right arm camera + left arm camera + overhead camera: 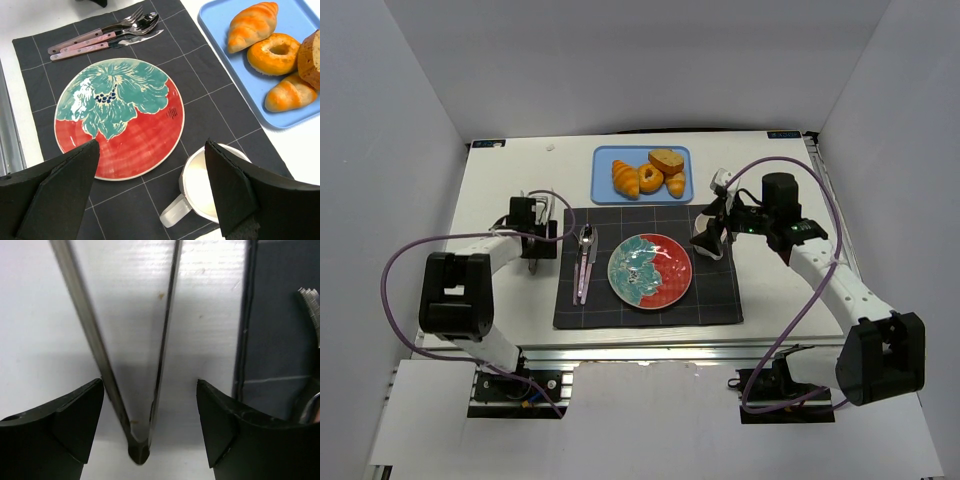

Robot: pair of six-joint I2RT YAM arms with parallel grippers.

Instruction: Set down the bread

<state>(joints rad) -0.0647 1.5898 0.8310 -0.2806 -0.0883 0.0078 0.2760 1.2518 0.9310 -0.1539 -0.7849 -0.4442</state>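
Observation:
The bread [651,177], a small golden ring-shaped bun, lies on the blue tray [606,158] at the back of the table; the right wrist view shows the bread [274,52] among other rolls. My right gripper [152,190] is open and empty, hovering over a white mug [200,190] beside the red and teal plate [120,115], well short of the tray. At the left of the table my left gripper [150,405] is open, straddling metal tongs [139,450] that lie on the table, with gaps between its fingers [75,420] and the tong arms.
Two croissants [252,25] and a brown-topped cut roll [310,57] share the tray with the bun. A fork, spoon and knife [105,37] lie on the dark placemat [720,300] left of the plate [650,270]. White walls enclose the table.

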